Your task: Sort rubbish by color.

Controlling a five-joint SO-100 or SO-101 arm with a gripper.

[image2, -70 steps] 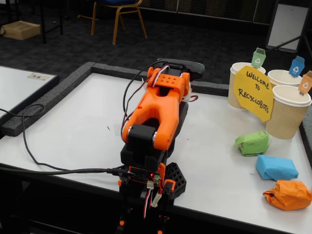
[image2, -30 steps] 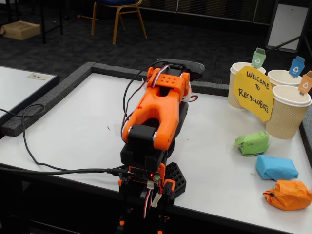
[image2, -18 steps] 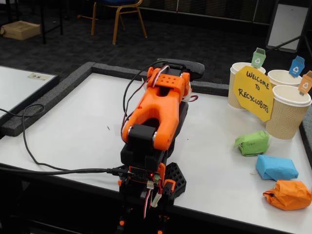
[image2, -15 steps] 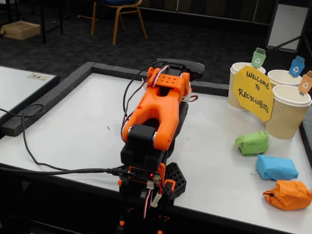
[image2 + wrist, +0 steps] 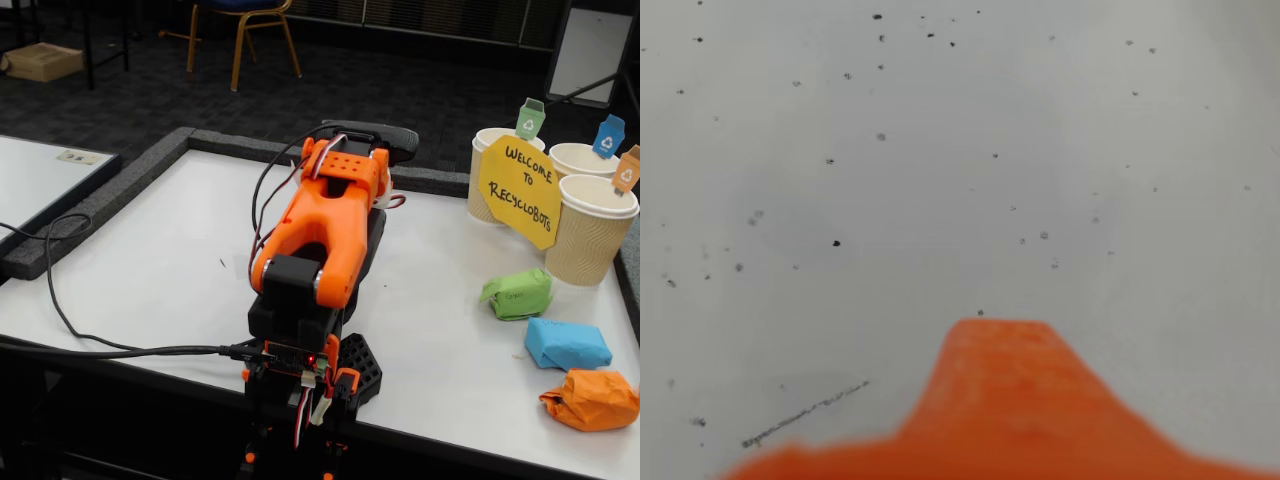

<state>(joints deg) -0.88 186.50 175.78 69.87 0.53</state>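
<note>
Crumpled paper wads, green [image 5: 519,293], blue [image 5: 566,343], orange [image 5: 592,399], on white table [image 5: 170,260]; orange gripper [image 5: 1002,335] finger state indiscernible.

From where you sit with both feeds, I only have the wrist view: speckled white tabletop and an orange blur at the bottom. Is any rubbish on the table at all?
Observer: Yes. In the fixed view a green wad, a blue wad and an orange wad lie in a line on the table's right side.
Operator: Is the arm near them?
Observer: No. The arm sits folded over its base, well left of them.
Operator: Any bins?
Observer: Three paper cups with coloured tags stand behind the wads, partly behind a yellow sign.
</note>
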